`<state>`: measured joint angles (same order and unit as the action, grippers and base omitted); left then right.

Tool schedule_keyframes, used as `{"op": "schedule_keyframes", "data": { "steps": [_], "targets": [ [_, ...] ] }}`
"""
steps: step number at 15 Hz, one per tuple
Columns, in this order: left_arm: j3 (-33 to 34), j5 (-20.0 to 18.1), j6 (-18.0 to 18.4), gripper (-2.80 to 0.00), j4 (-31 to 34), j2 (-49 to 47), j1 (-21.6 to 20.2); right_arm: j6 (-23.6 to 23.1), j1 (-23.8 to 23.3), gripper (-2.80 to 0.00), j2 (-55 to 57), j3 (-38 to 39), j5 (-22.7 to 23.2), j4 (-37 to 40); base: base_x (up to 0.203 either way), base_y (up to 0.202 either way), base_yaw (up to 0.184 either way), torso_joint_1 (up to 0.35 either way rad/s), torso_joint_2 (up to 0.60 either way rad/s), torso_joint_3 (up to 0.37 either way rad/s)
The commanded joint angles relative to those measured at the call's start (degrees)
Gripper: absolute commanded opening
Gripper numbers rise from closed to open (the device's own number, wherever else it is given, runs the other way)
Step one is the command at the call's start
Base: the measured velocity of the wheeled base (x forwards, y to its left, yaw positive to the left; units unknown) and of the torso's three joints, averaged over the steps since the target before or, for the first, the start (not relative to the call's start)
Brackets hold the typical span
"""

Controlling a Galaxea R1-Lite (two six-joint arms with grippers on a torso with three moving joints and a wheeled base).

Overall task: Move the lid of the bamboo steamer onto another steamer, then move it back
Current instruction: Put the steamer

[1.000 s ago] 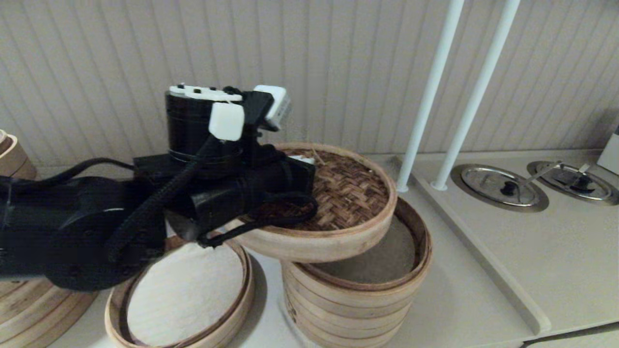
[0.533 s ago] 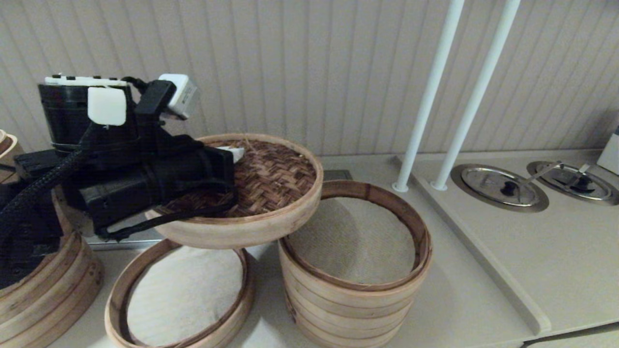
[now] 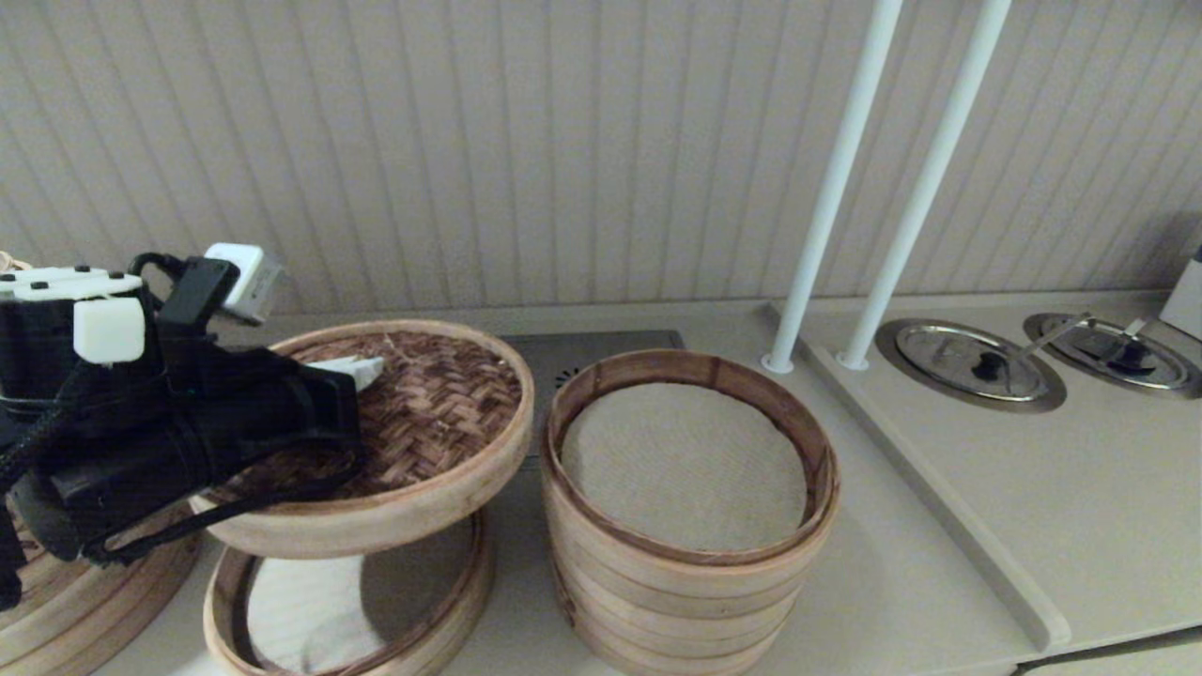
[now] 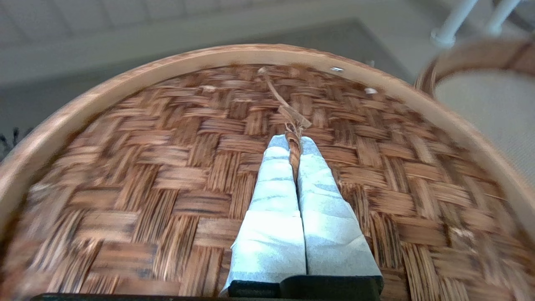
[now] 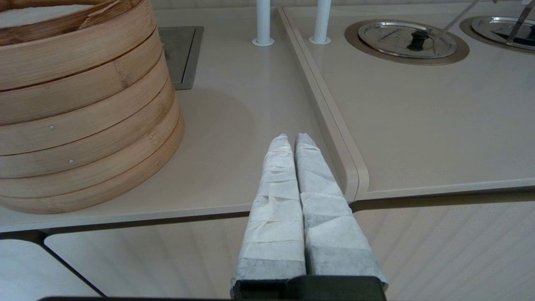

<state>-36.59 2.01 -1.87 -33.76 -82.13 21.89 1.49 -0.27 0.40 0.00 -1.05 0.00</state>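
Observation:
The bamboo steamer lid (image 3: pixel 427 413), dark woven top and pale rim, hangs tilted just above the low cloth-lined steamer tray (image 3: pixel 441 615) at the front left. My left gripper (image 3: pixel 371 368) is shut on the lid's string loop (image 4: pixel 294 144), white-wrapped fingers (image 4: pixel 276 200) pinching it at the middle of the weave. The tall multi-tier stack (image 3: pixel 690 554) stands uncovered to the right, its cloth lining showing. My right gripper (image 5: pixel 291 140) is shut and empty, parked low beyond the counter's front edge, out of the head view.
A bigger bamboo stack (image 3: pixel 66 601) sits at the far left under my left arm. Two white poles (image 3: pixel 817 225) rise behind the tall stack. A raised counter section (image 3: pixel 1024 488) on the right holds two steel pot lids (image 3: pixel 972 361).
My left gripper has carried the lid left from over the tall stack and lowered it, so it now hangs over the low tray. The tall stack is uncovered.

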Motion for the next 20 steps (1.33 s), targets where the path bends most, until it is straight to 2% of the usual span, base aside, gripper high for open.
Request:
{"op": "schedule_keyframes", "data": {
  "steps": [1, 7, 16, 20],
  "targets": [
    [4.42, -0.15, -0.14, -2.80, -1.54, 0.61, -2.19, 0.01, 0.00, -2.80, 0.04, 0.26, -0.01, 0.00, 0.000, 0.000, 0.000, 0.000, 0.00, 0.000],
    [8.86, -1.13, -1.35, -2.80, -2.73, -3.03, -4.46, 0.01, 0.00, -2.80, 0.04, 0.26, -0.01, 0.00, 0.000, 0.000, 0.000, 0.000, 0.00, 0.000],
    [11.98, -1.92, -1.56, -2.80, -3.90, -4.18, -4.65, 0.01, 0.00, -2.80, 0.04, 0.18, -0.01, 0.00, 0.000, 0.000, 0.000, 0.000, 0.00, 0.000],
    [12.35, -1.92, -2.63, -2.80, -8.46, -6.61, -6.03, 0.01, 0.00, -2.80, 0.04, 0.26, -0.01, 0.00, 0.000, 0.000, 0.000, 0.000, 0.00, 0.000]
  ]
}}
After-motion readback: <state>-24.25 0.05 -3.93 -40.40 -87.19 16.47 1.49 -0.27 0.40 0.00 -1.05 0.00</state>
